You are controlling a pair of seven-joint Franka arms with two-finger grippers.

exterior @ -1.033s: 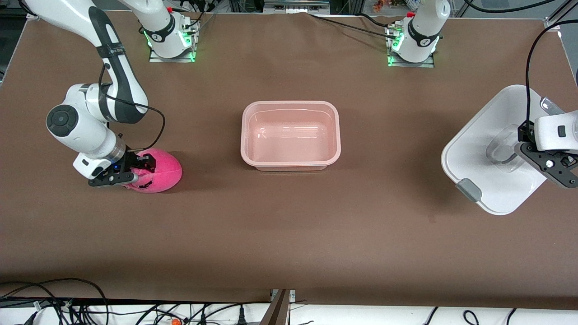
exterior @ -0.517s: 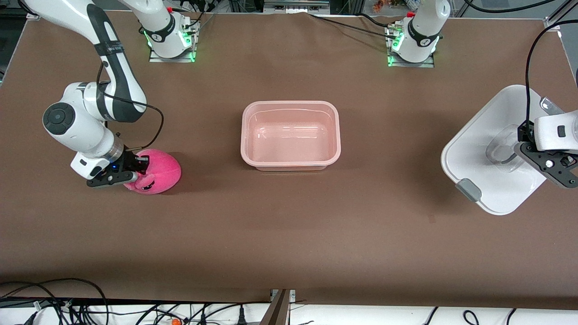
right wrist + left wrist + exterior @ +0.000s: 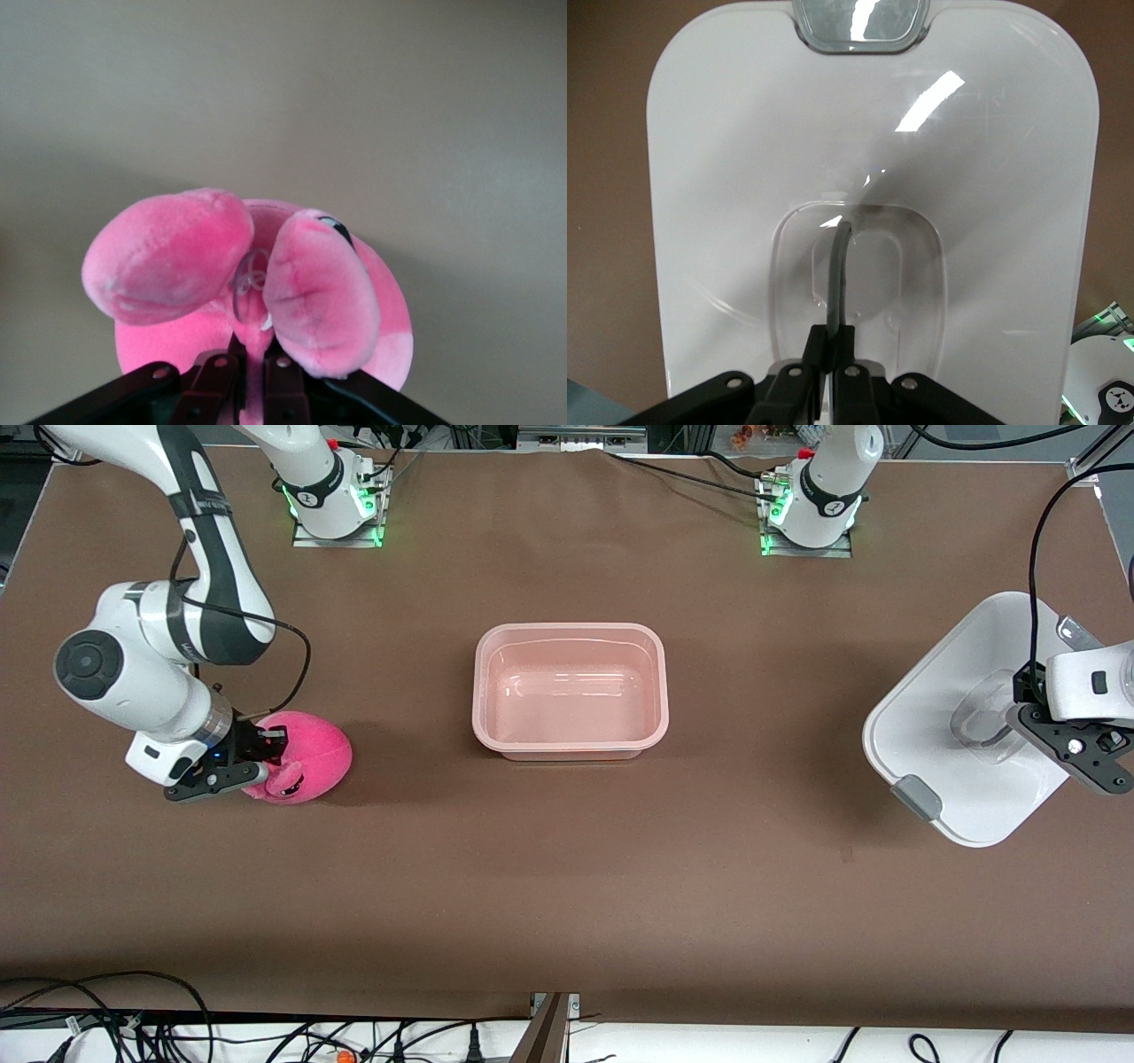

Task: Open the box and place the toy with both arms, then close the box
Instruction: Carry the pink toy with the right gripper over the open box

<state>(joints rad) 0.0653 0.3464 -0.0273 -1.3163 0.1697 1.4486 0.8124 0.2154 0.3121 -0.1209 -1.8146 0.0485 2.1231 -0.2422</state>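
The box (image 3: pixel 570 691) is an open, empty pale pink tub in the middle of the table. Its white lid (image 3: pixel 952 726) is held up and tilted at the left arm's end of the table. My left gripper (image 3: pixel 1010 726) is shut on the lid's clear recessed handle (image 3: pixel 842 266); it shows in the left wrist view (image 3: pixel 840 335) with the lid (image 3: pixel 744 177) below it. The hot-pink toy (image 3: pixel 310 755) is low over the table at the right arm's end. My right gripper (image 3: pixel 264 760) is shut on the toy's plush (image 3: pixel 310 292), pinching a fold between the fingers (image 3: pixel 252 354).
The two arm bases (image 3: pixel 335 500) (image 3: pixel 811 509) stand along the table edge farthest from the front camera. Cables (image 3: pixel 133 1019) hang below the nearest edge. A grey side clip (image 3: pixel 915 795) sticks out from the lid's nearer rim.
My right arm has drawn back a little toward its end of the table with the toy, which has turned so its dark face shows. The left gripper and lid have barely moved.
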